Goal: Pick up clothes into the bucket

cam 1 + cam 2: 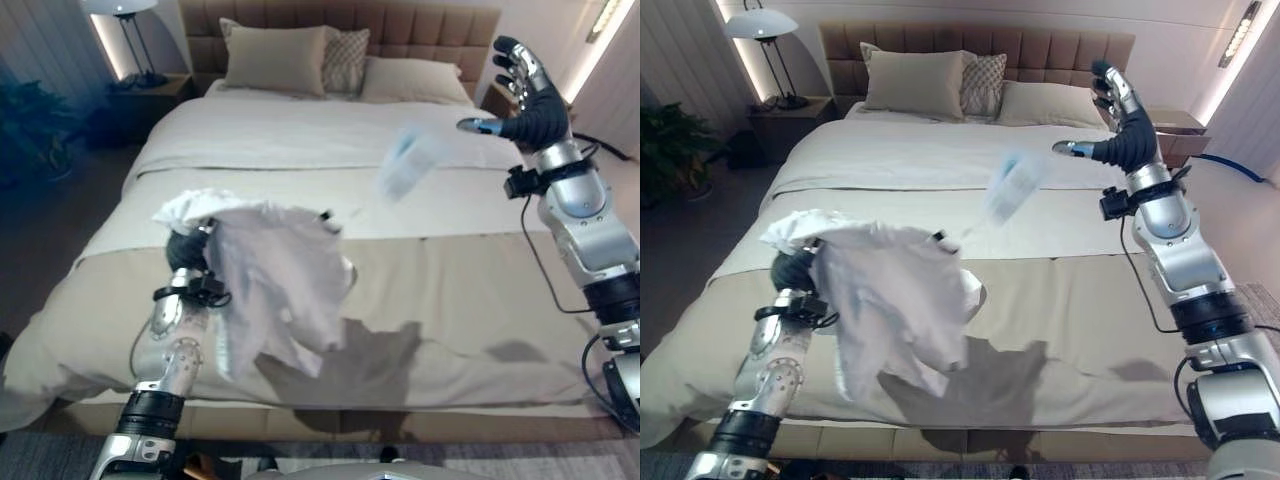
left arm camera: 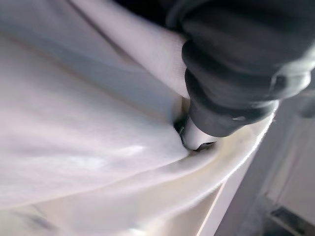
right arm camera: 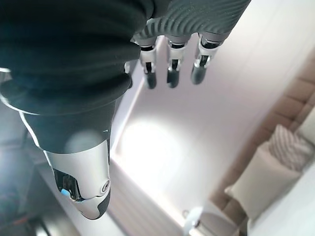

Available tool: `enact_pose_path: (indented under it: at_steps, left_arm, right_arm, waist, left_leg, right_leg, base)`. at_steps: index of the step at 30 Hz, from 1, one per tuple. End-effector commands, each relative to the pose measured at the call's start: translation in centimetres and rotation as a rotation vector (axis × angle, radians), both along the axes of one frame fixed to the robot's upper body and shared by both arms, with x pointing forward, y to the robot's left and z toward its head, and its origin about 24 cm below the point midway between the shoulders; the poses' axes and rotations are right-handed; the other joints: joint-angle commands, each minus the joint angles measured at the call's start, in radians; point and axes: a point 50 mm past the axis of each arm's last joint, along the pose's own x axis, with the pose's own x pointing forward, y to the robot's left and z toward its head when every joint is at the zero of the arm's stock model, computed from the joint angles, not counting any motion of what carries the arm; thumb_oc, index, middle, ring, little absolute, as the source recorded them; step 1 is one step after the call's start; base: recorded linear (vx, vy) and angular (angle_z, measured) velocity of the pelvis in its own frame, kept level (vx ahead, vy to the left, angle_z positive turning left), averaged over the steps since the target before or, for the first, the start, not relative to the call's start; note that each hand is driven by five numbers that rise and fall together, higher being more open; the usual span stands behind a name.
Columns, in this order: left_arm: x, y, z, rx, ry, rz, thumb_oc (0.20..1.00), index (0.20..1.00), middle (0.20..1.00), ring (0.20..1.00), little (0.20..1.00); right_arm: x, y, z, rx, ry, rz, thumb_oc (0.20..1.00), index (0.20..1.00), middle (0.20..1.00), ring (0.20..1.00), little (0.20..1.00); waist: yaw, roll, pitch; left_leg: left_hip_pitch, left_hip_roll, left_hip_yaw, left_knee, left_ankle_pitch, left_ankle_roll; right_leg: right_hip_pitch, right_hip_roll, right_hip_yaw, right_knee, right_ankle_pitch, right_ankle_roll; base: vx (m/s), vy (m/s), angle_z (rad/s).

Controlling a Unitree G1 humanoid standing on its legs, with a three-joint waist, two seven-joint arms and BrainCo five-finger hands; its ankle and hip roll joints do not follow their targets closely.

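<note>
White cloth: a crumpled white garment of soft fabric hangs from the left hand, at about 8 o'clock in the left eye view, lifted clear above the foot of the bed.
Left hand: its fingers are buried in the folds; the left wrist view shows the dark cover pressed into the cloth, so I cannot tell how far they are curled.
Right hand: the right hand is raised at about 2 o'clock, fingers spread and straight, with nothing in it.
Blue thing: a pale blue, blurred object appears above the bedding, near 1 o'clock, apart from both hands; what it is I cannot say.
Bed: a wide bed with beige cover and cream pillows at 12 o'clock.
Bucket: its place I cannot give.
Progress: I judge the task is early to middle. One garment is picked up; carrying it over the bucket and letting it go are left.
</note>
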Motion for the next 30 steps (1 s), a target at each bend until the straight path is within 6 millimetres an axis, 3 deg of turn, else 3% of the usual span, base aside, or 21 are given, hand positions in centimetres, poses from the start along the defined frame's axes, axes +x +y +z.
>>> enact_pose_path:
  at_steps: [1,9,14,19,22,23,25,26,28,30]
  left_arm:
    - [-1.0,1.7,7.8,0.213,-0.338,0.103,0.200,0.200,0.200,0.200,0.200]
    - [-0.2,3.5,11.5,0.332,-0.415,0.239,0.200,0.200,0.200,0.200,0.200]
    - [0.6,2.4,12.1,0.322,-0.435,0.203,0.200,0.200,0.200,0.200,0.200]
    - [1.2,0.9,11.4,0.301,-0.422,0.150,0.200,0.200,0.200,0.200,0.200]
    - [1.7,0.0,10.8,0.306,-0.397,0.120,0.200,0.200,0.200,0.200,0.200]
    - [2.1,-0.7,10.6,0.320,-0.384,0.106,0.200,0.200,0.200,0.200,0.200]
    - [2.3,-1.0,10.5,0.325,-0.380,0.099,0.200,0.200,0.200,0.200,0.200]
    - [2.7,-1.8,10.2,0.343,-0.365,0.089,0.200,0.200,0.200,0.200,0.200]
    - [2.9,-2.2,10.2,0.343,-0.365,0.084,0.200,0.200,0.200,0.200,0.200]
    - [3.4,-3.1,10.1,0.364,-0.351,0.073,0.200,0.200,0.200,0.200,0.200]
  right_arm:
    - [-0.6,0.7,0.8,-0.028,-0.067,0.020,1.000,1.000,1.000,1.000,1.000]
    - [-0.6,1.5,-2.8,0.007,0.028,0.047,1.000,1.000,1.000,1.000,1.000]
    - [-0.9,2.2,-3.5,0.017,0.048,0.083,1.000,1.000,1.000,1.000,1.000]
    - [-1.3,3.5,-3.8,-0.006,0.060,0.161,1.000,1.000,1.000,1.000,1.000]
    - [-1.7,4.8,-4.4,-0.015,0.077,0.231,1.000,1.000,1.000,1.000,1.000]
    - [-1.8,6.0,-5.6,-0.004,0.122,0.290,1.000,1.000,1.000,1.000,1.000]
    - [-1.9,6.6,-6.2,0.002,0.140,0.314,1.000,1.000,1.000,1.000,1.000]
    - [-2.1,8.4,-7.8,0.037,0.187,0.362,1.000,1.000,1.000,1.000,1.000]
    - [-2.1,9.2,-8.7,0.065,0.215,0.385,1.000,1.000,1.000,1.000,1.000]
    - [-2.4,12.5,-10.9,0.077,0.294,0.460,1.000,1.000,1.000,1.000,1.000]
  waist:
    - [0.022,-0.044,-0.023]
    - [0.023,-0.029,-0.017]
    - [0.018,-0.026,-0.013]
    - [0.014,-0.026,-0.008]
    - [0.011,-0.027,-0.003]
    - [0.009,-0.027,-0.001]
    - [0.008,-0.026,0.000]
    - [0.006,-0.023,0.003]
    - [0.005,-0.022,0.005]
    - [0.006,-0.014,0.007]
  left_leg:
    - [0.008,0.037,0.009,0.061,-0.051,-0.038]
    - [0.005,0.034,0.002,0.064,-0.052,-0.038]
    - [0.004,0.032,0.001,0.062,-0.051,-0.037]
    - [0.000,0.030,0.000,0.067,-0.052,-0.035]
    - [0.000,0.030,-0.001,0.071,-0.054,-0.033]
    - [0.000,0.030,0.000,0.072,-0.054,-0.033]
    - [0.000,0.031,0.000,0.073,-0.054,-0.033]
    - [-0.001,0.032,0.000,0.075,-0.054,-0.032]
    - [-0.003,0.032,0.001,0.076,-0.054,-0.032]
    - [-0.005,0.034,0.002,0.078,-0.053,-0.032]
  right_leg:
    - [0.022,-0.092,-0.043,0.036,0.029,0.069]
    - [0.025,-0.095,-0.049,0.036,0.025,0.072]
    - [0.024,-0.098,-0.048,0.036,0.025,0.073]
    - [0.021,-0.100,-0.046,0.036,0.026,0.073]
    - [0.020,-0.100,-0.044,0.038,0.026,0.072]
    - [0.019,-0.099,-0.042,0.039,0.025,0.071]
    - [0.019,-0.099,-0.042,0.040,0.024,0.070]
    - [0.017,-0.098,-0.042,0.040,0.022,0.069]
    - [0.016,-0.098,-0.041,0.040,0.021,0.068]
    - [0.014,-0.098,-0.037,0.040,0.020,0.067]
  base:
    - [0.00,0.000,0.00]
    - [0.00,0.004,0.01]
    - [0.00,0.000,0.00]
    - [0.00,0.000,0.00]
    - [0.00,0.000,0.00]
    - [0.00,0.000,0.00]
    - [0.00,0.000,0.00]
    - [0.00,0.000,0.00]
    - [0.00,0.000,0.00]
    - [0.00,0.000,0.00]
